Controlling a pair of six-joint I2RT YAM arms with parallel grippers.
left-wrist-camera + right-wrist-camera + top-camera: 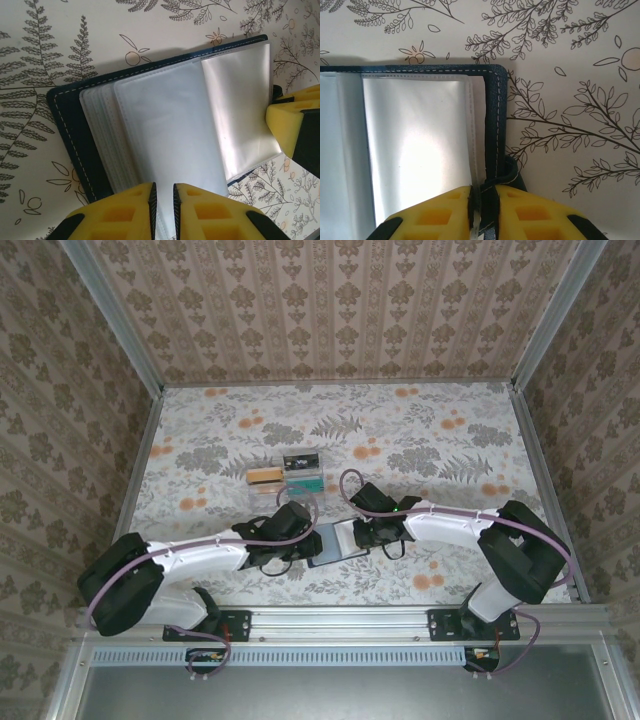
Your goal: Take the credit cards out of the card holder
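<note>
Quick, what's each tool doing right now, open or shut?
Left tool: part open at a sleeve of the card holder.
Right tool: closed on the card holder's outer edge.

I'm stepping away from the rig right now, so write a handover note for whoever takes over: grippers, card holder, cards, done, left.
Left gripper: part open at a see-through sleeve of the card holder.
Right gripper: shut on the holder's navy cover edge.
Card holder: lying open on the table between the two arms.
Credit cards: none seen in the sleeves facing up; a tan thing by the clear box is too small to identify.
Done: holder open and held on one side.
Left: find and pull out the cards.
</note>
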